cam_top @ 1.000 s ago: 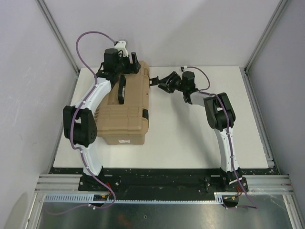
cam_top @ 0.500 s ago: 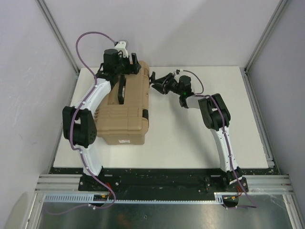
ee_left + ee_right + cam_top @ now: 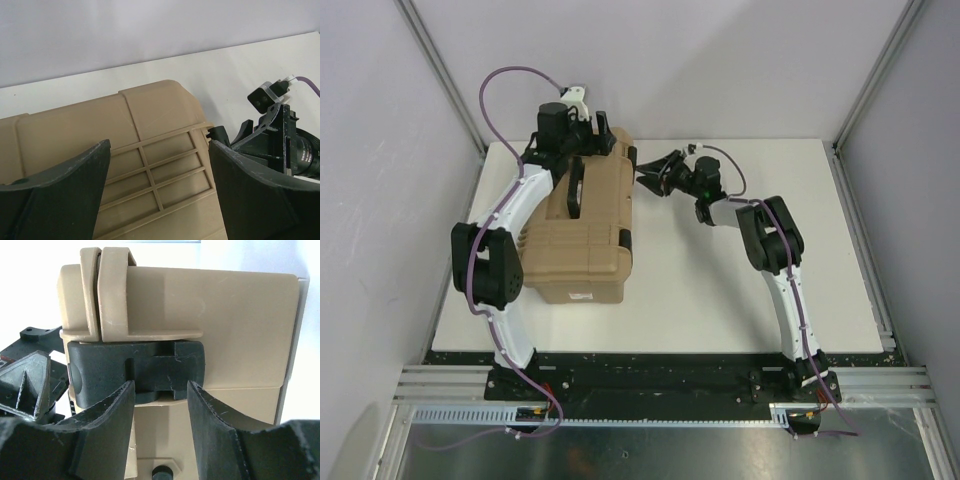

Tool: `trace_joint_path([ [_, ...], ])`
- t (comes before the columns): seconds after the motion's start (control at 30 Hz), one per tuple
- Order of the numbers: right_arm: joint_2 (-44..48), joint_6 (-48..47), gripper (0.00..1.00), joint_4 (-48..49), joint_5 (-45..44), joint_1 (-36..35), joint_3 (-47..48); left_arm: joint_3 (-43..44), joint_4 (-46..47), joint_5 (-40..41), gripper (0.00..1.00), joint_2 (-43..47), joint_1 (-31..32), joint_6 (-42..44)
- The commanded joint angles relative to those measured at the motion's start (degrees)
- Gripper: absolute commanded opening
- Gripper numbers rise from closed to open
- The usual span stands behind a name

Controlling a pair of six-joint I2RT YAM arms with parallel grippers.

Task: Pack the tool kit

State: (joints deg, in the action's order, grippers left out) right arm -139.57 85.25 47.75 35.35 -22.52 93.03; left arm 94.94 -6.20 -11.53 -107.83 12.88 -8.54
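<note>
The tan tool kit box (image 3: 582, 232) lies shut on the left half of the table, its black handle (image 3: 574, 190) on top. My left gripper (image 3: 584, 136) hovers over the box's far end, open wide, its fingers (image 3: 60, 192) spread above the ribbed lid (image 3: 150, 165) and holding nothing. My right gripper (image 3: 642, 172) is against the box's far right side. In the right wrist view it stands open (image 3: 160, 390), its fingertips just in front of a black latch (image 3: 137, 371) on the tan wall (image 3: 240, 330). The tools are out of view.
White table (image 3: 720, 290) with grey walls on three sides and metal frame posts at the corners. A second black latch (image 3: 624, 240) sits on the box's near right side. The right gripper body (image 3: 280, 145) shows beside the lid in the left wrist view.
My right gripper has moved left, up to the box's far right latch, and its jaws have opened slightly. The left arm and the box have stayed put.
</note>
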Motion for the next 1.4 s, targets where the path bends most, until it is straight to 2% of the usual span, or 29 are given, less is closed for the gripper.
trace_joint_path([
  [0.0, 1.83, 1.62, 0.52, 1.31, 0.50, -1.16, 1.86, -1.08, -8.61, 0.08, 0.84, -0.13, 0.31, -1.46],
  [0.2, 0.39, 9.18, 0.48, 8.46, -4.09, -1.36, -2.08, -1.36, -8.64, 0.53, 0.83, 0.19, 0.30, -1.80],
  [0.4, -0.62, 12.22, 0.65, 11.41, -6.97, -2.01, -4.66, -1.42, -8.58, 0.55, 0.83, 0.42, 0.30, -2.23],
  [0.53, -2.50, 16.79, 0.70, 17.04, -9.39, -2.41, -5.90, -1.61, -8.65, 0.54, 0.83, 0.62, 0.37, -2.48],
  [0.6, -3.70, 20.11, 0.67, 20.55, -11.04, -2.72, -5.95, -1.78, -8.59, 0.63, 0.82, 0.78, 0.32, -2.52],
  [0.8, -6.95, 27.54, 0.52, 28.02, -16.45, -4.07, -5.59, -2.04, -8.59, 0.85, 0.82, 1.19, 0.30, -2.38],
  [0.93, -8.40, 30.01, 0.47, 30.77, -18.96, -5.01, -5.78, -1.95, -8.59, 0.84, 0.82, 1.34, 0.31, -2.30],
  [1.37, -8.58, 30.12, 0.34, 36.82, -20.65, -4.70, -5.05, -2.26, -8.59, 0.83, 0.81, 1.77, 0.34, -2.29],
])
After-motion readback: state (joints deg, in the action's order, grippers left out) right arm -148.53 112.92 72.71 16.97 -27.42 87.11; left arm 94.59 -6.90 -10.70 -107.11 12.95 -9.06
